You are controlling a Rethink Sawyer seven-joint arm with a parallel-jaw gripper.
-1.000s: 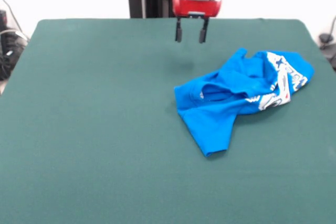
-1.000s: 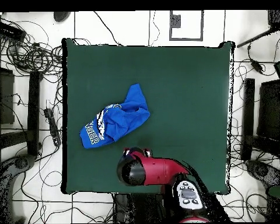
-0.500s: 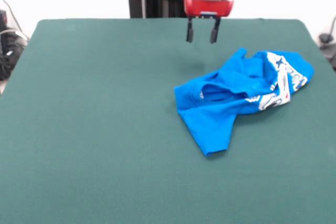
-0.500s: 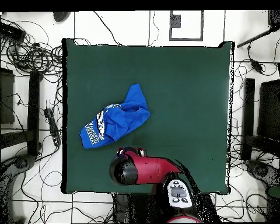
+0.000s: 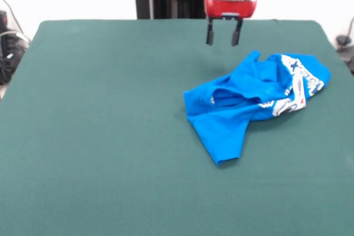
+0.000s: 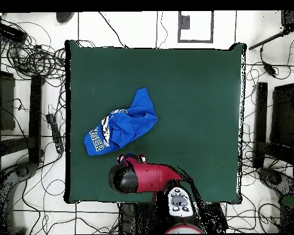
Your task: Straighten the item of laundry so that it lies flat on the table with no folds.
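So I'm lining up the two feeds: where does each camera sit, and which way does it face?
Front view: across the table from the robot, facing it; shows the wrist and open hand hanging beside the crumpled blue T-shirt.
Overhead view: above the table, looking straight down; shows the red arm from the bottom edge.
Both share the T-shirt, table and arm.

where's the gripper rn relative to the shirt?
Front view: the gripper hangs open above the table, apart from the crumpled shirt, beyond its upper-left edge.
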